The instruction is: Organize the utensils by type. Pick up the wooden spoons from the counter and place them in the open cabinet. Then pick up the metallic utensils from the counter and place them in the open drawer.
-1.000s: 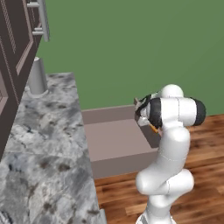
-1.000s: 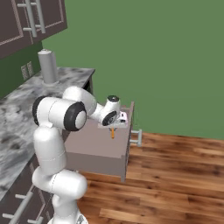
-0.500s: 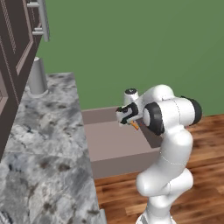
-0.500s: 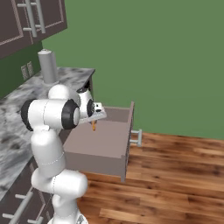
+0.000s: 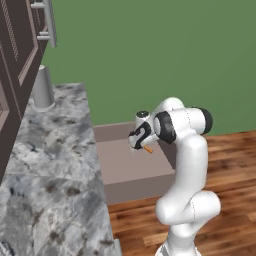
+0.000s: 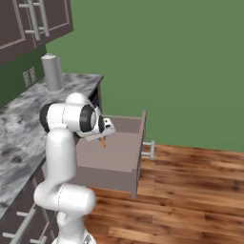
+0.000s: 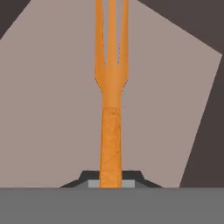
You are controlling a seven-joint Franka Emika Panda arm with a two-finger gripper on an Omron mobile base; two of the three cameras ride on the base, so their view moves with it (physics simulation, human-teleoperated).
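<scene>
The gripper (image 5: 144, 145) was closed on an orange fork (image 7: 111, 100), pinching its handle between the two dark finger tips (image 7: 87, 178). In the hand view the fork ran straight up from the gripper, with a speckled orange-brown handle low down and three bright orange tines at the top. Behind it lay the plain mauve-brown bottom of the open drawer (image 7: 52, 109), with darker surroundings at the corners.

In the left base view the gripper hung above the drawer (image 5: 130, 165), near its middle, with the fork (image 5: 148, 148) showing as a small orange stub below the fingers. Whether the fork touched the drawer bottom could not be told. In the right base view the gripper (image 6: 103, 138) again sat over the drawer (image 6: 116, 155), the orange tip (image 6: 102, 141) pointing down into it.

The drawer was pulled well out from under the counter (image 5: 45, 170), a long grey-and-white marbled worktop. Its front panel carried a pale bar handle (image 6: 148, 149). A grey metal cylinder (image 5: 43, 87) stood upright at the far end of the counter, near the wall. Dark brown upper cabinets (image 6: 28, 24) with silver bar handles hung above the counter. The wall (image 6: 181, 57) behind was plain green, and the floor (image 6: 190, 190) was reddish wooden planks.
</scene>
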